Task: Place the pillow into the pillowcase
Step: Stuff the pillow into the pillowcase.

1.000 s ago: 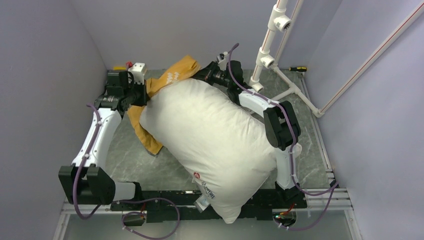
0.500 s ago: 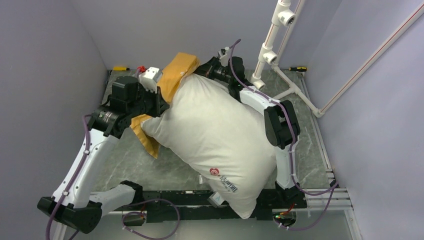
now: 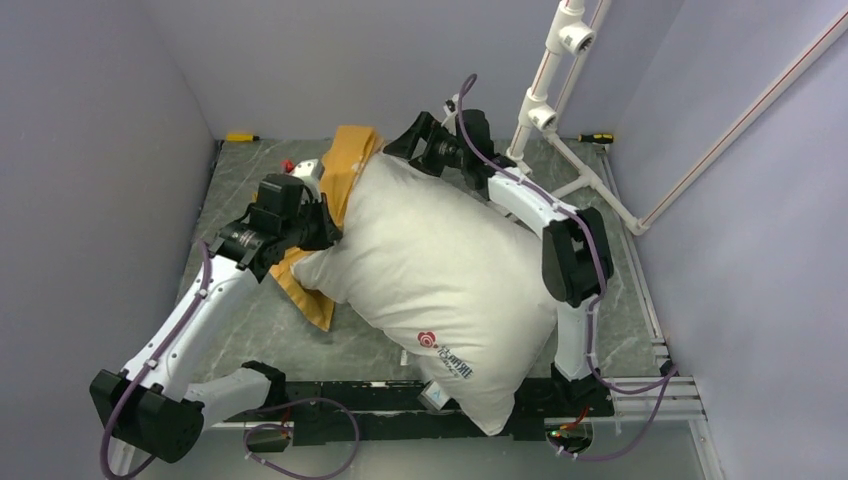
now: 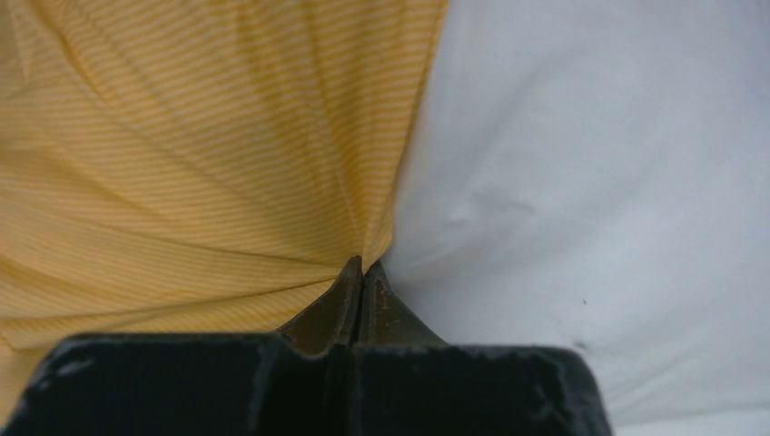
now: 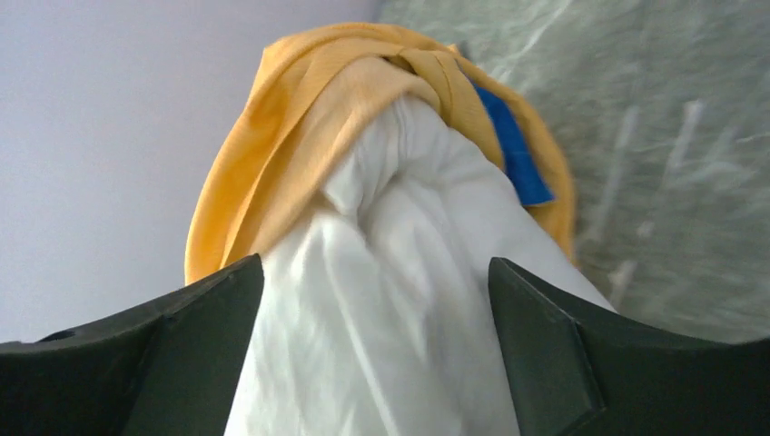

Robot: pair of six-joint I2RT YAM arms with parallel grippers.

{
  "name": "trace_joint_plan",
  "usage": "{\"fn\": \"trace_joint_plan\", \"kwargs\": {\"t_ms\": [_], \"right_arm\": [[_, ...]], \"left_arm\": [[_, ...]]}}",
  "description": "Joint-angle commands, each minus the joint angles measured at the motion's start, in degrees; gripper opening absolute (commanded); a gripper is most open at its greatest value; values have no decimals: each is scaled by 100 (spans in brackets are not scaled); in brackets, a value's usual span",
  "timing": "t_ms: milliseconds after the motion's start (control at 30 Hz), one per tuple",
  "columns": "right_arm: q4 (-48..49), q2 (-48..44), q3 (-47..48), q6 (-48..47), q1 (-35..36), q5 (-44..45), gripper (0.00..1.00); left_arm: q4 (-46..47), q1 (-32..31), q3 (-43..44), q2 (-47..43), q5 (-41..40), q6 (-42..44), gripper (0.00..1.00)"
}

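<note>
Grey-green marbled desk, closed in by pale lilac walls, carries everything. Nearest the arm bases, one end of the large plump white stuffed pillow hangs over the near edge, its small red round logo facing up. From there the pillow's long axis runs diagonally away and to the left, so its far end is the one that meets the large fabric pillowcase. The pillowcase shows mostly its orange-yellow side, with a sliver of blue in the right wrist view. Only that far end is hooded; most of the pillow lies bare. On the left flank, the left tool is clamped on the pillowcase hem where it meets the white cover, jaws fully together. Farther back, the right tool has its fingers spread wide, straddling the bunched far corner without pinching it. The pillowcase probably has to be drawn along that axis toward the near edge, and the left tool, already on the hem, looks better placed.
</note>
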Motion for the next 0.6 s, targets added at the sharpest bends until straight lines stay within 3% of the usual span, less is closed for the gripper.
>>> {"fn": "trace_joint_plan", "kwargs": {"t_ms": [0, 133, 300, 500, 567], "right_arm": [[-1335, -1397, 75, -1803, -3, 771, 99], [-1518, -2226, -611, -2446, 242, 1189, 100], [-836, -3004, -1179, -3058, 740, 1590, 100], [-1295, -2987, -972, -3063, 900, 524, 100], [-1186, -3152, -1178, -3197, 1071, 532, 100]], "left_arm": [[430, -129, -253, -92, -154, -987, 0], [447, -93, -123, 181, -379, -1211, 0], [172, 88, 297, 589, -224, -1257, 0], [-34, 597, 704, 913, 451, -1333, 0], [-82, 751, 820, 1001, 603, -1384, 0]]}}
